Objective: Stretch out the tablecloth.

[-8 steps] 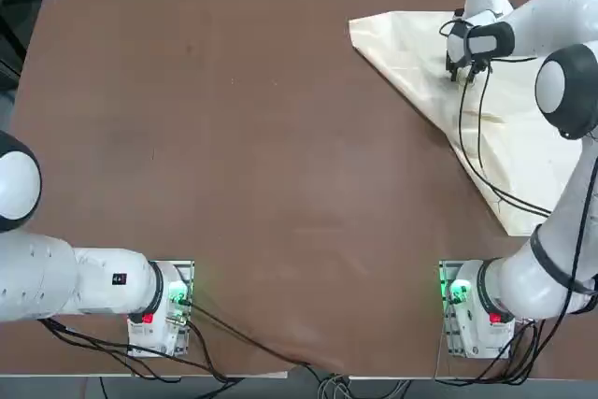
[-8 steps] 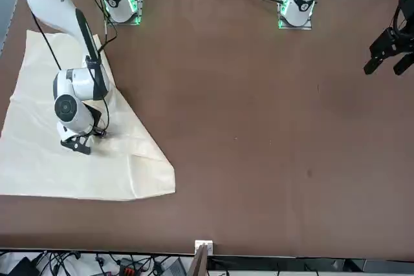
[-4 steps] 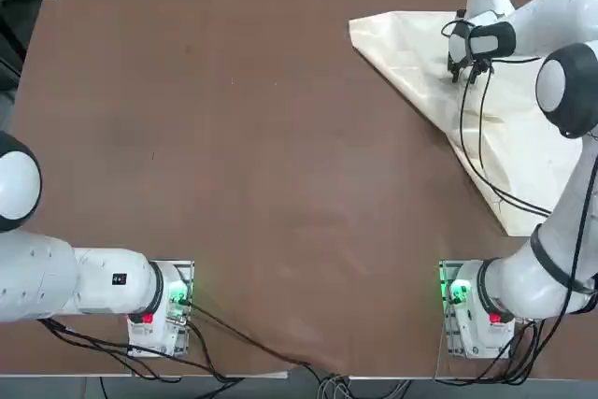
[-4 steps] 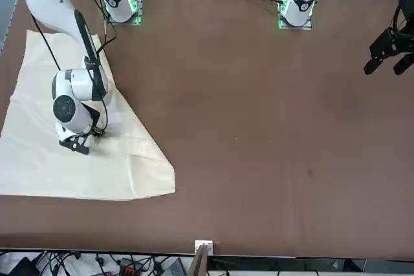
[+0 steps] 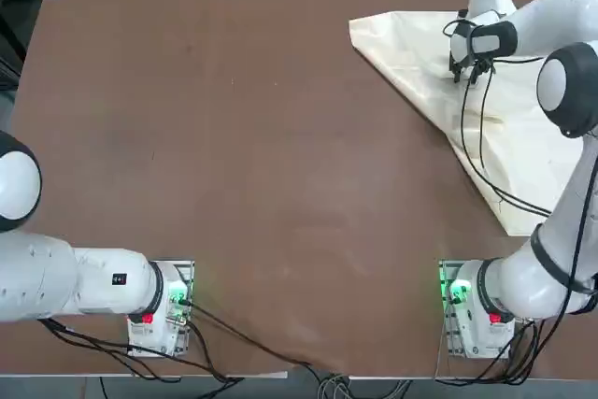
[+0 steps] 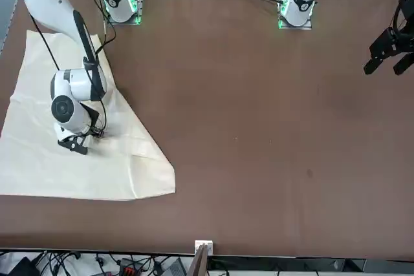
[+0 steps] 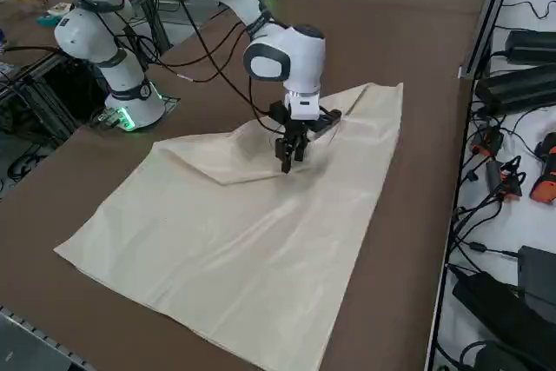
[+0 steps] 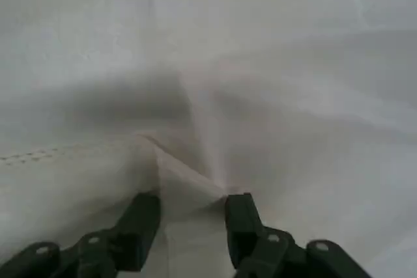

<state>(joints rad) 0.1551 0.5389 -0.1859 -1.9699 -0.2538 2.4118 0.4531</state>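
1. The tablecloth (image 7: 243, 254) lies on the right-hand part of the counter (image 5: 234, 137), reaching towards its far right corner, mostly spread but with a loose fold (image 7: 221, 149) along the side that faces the counter's middle
2. The right pincer (image 8: 194, 209) is over that side of the cloth, pointing down, its two fingers apart; a small raised pleat (image 8: 189, 170) runs into the gap between them, and neither finger appears to clamp it
3. The step in hand looks like gathering an edge or fold so it can be drawn out flat; the spreading seems partly done
4. If the fingers close too high or off the pleat, the thin fabric could slip away and the fold would remain
5. If they close too low, they might press into the counter or catch the layer beneath as well, so a pull would drag the whole sheet instead of opening the fold
6. A fast or slanted pull could skew the flat part and make new creases, since nothing visible anchors the opposite side
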